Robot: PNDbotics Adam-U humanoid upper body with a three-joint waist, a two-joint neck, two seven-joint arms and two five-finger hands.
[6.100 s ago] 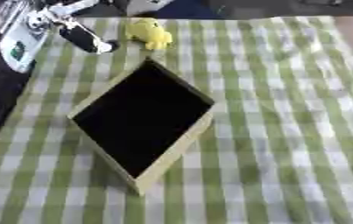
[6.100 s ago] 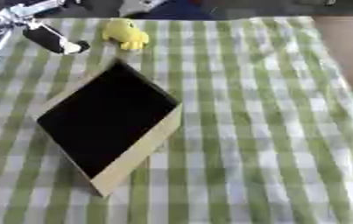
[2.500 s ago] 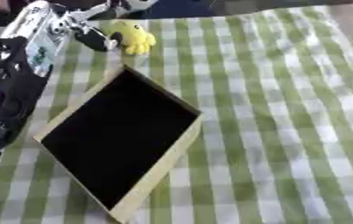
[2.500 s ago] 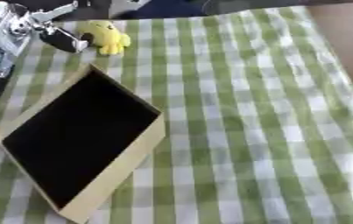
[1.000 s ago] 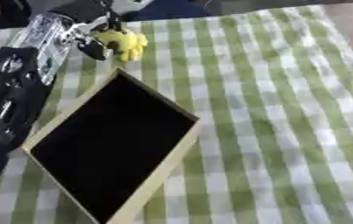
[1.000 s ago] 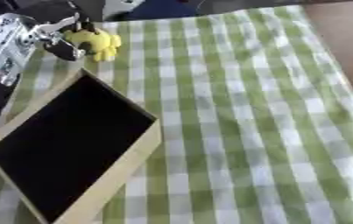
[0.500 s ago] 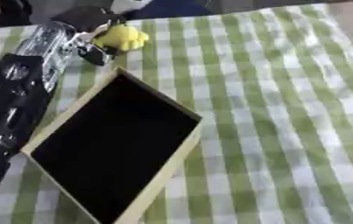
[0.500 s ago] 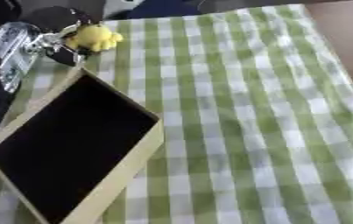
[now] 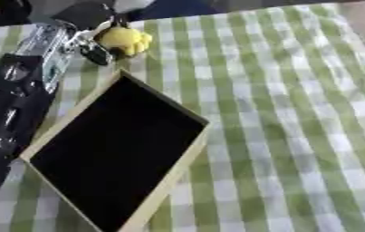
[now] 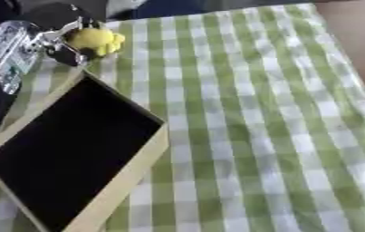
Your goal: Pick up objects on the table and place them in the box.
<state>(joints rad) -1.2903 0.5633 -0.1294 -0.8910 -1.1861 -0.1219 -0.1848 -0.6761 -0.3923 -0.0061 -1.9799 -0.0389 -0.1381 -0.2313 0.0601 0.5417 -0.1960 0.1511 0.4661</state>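
A small yellow soft toy point(image 9: 124, 40) lies at the far left of the checked cloth, just beyond the far corner of the box. My left arm runs up the left side of the left eye view. At its end, my left hand point(image 9: 93, 49) has its dark fingers curled round the toy's left side, one below it and others above. The tan cardboard box point(image 9: 177, 174) sits open and askew, its inside dark and nothing visible in it. My right hand shows in neither view.
A green-and-white checked cloth point(image 10: 256, 113) covers the table, wide and bare to the right of the box. The brown table edge point(image 10: 359, 31) shows at the far right. Dark shapes lie beyond the table's far edge.
My left hand has reached down to the yellow toy and its fingers have come round it. The whole picture has shifted, so the camera has moved; the box keeps its place.
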